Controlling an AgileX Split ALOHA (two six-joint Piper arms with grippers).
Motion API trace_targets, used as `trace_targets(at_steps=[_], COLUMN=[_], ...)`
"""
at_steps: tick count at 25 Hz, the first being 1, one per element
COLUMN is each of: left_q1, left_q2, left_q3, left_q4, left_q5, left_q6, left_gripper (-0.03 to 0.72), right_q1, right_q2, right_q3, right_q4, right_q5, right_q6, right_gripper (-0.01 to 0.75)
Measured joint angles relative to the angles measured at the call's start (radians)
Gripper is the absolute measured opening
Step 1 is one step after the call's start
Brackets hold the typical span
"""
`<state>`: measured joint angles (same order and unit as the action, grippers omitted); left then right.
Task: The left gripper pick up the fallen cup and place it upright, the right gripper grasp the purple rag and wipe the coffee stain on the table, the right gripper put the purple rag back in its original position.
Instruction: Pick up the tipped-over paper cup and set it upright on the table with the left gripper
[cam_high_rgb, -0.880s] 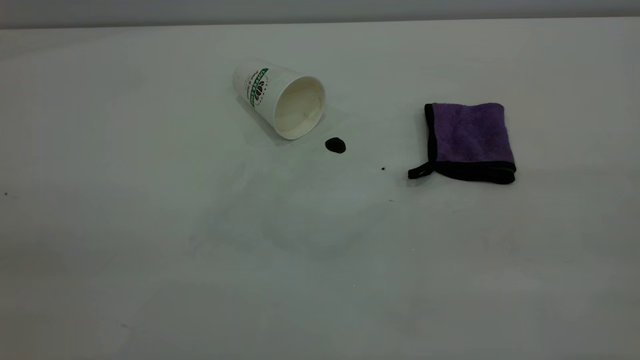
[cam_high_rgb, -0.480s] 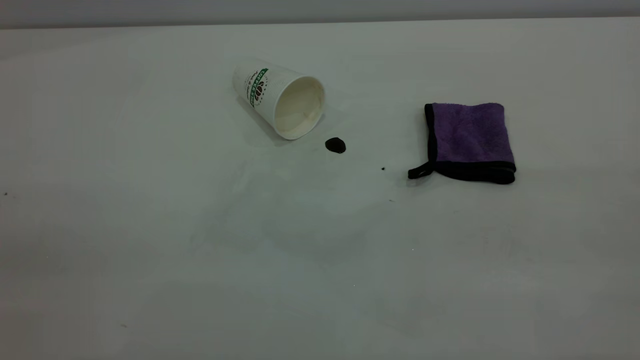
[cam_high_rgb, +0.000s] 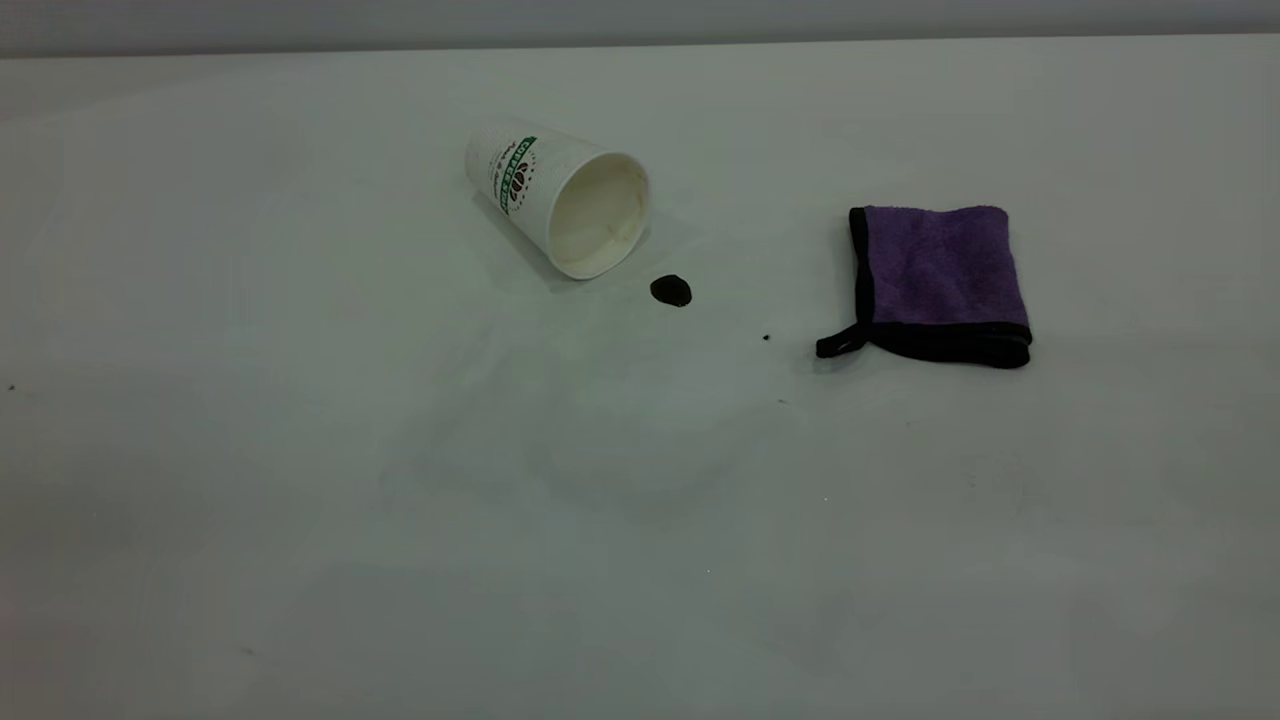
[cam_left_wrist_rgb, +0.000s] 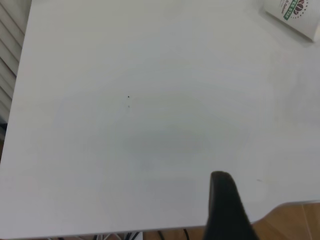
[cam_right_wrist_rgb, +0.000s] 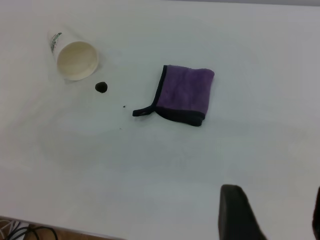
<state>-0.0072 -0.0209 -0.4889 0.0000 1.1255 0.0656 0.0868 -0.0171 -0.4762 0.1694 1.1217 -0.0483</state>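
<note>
On the table (cam_high_rgb: 300, 480) the cup (cam_high_rgb: 556, 196) lies sideways, mouth facing the coffee stain (cam_high_rgb: 670, 291); left fingers open, right part open.

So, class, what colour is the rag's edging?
Black, around the purple rag; clearest in the exterior view.

only slivers of the robot show. the left gripper (cam_left_wrist_rgb: 227, 207) appears as one matte black, round-tipped prong. the right gripper (cam_right_wrist_rgb: 272, 215) shows two similar dark blunt prongs, one cut off at the edge.

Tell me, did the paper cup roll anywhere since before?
No. The cup lies on its side, mouth just as near the coffee stain as earlier.
</note>
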Motion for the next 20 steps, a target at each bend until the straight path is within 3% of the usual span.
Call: trace_targets(at_steps=[13, 20], left_q1=[0.0, 0.001], left_q2=[0.003, 0.244], left_q3=[-0.002, -0.037], left_q4=[0.01, 0.01], left_q5=[-0.008, -0.078], left_q6=[0.0, 0.0], left_gripper=[0.516, 0.556], right_q1=[0.0, 0.0], right_q2=[0.0, 0.0], right_q3=[0.0, 0.0], right_q4=[0.0, 0.0], right_q5=[0.0, 0.0], right_q6=[0.0, 0.0], right_gripper=[0.406, 0.406])
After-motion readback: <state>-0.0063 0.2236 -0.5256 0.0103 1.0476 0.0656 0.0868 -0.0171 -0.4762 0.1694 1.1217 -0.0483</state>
